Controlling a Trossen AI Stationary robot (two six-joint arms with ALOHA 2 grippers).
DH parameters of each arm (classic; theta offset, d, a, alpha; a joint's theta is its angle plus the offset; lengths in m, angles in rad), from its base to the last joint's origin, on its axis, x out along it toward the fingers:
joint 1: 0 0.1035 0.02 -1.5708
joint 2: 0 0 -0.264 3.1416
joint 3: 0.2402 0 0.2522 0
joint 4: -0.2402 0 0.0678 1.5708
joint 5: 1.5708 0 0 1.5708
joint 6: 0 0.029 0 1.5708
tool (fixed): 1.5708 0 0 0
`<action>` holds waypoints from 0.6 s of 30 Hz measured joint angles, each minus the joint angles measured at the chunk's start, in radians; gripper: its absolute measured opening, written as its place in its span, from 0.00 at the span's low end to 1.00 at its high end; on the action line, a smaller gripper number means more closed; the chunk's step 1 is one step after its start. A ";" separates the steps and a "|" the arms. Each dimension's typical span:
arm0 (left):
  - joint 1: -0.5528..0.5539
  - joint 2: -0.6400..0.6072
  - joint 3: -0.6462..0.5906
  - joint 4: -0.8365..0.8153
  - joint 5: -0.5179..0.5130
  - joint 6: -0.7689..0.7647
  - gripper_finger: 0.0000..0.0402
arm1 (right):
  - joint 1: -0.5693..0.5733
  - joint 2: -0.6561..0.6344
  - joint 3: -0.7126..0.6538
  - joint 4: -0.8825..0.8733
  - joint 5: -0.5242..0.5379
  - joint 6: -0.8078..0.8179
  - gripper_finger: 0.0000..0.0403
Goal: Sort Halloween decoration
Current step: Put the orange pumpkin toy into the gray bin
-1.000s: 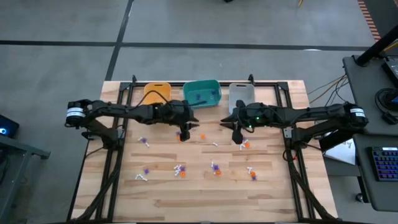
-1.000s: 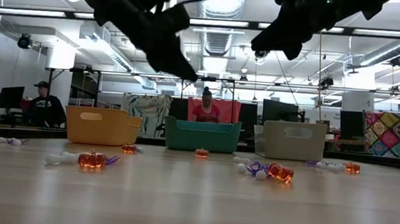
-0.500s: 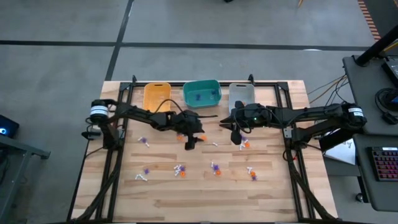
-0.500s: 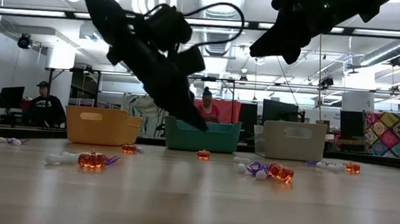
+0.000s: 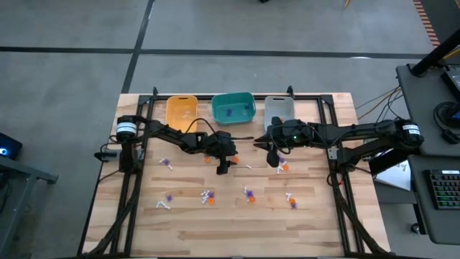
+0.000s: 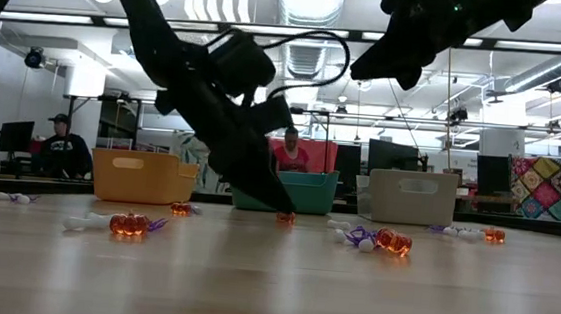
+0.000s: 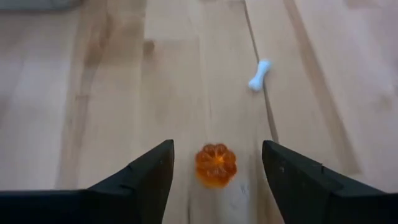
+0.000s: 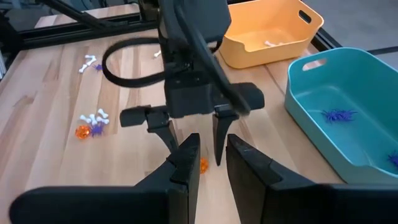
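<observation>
Now the left gripper (image 7: 214, 171) has come down from above the table with its fingers spread wide, straddling an orange pumpkin trinket (image 7: 216, 165) on the wood, so a pick looks imminent; the right gripper (image 5: 274, 160) hovers unchanged, fingers nearly together, seemingly empty

Three bins (image 5: 231, 108), two arms (image 5: 169, 135), one table (image 5: 323, 223), scattered trinkets (image 5: 249, 193) too small to count.

Pale matt wood table (image 7: 93, 93), glossy translucent orange pumpkin trinket (image 7: 216, 165)
</observation>
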 joint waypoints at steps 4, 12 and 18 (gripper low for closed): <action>0.000 0.020 0.000 0.004 -0.001 -0.002 0.52 | 0.000 0.000 0.000 0.000 0.000 0.000 0.17; 0.001 0.023 0.000 0.006 -0.011 -0.004 0.33 | 0.000 0.000 0.000 0.000 0.000 0.004 0.17; 0.002 0.023 0.000 0.005 -0.012 -0.006 0.16 | 0.000 0.000 0.000 0.000 0.000 0.011 0.17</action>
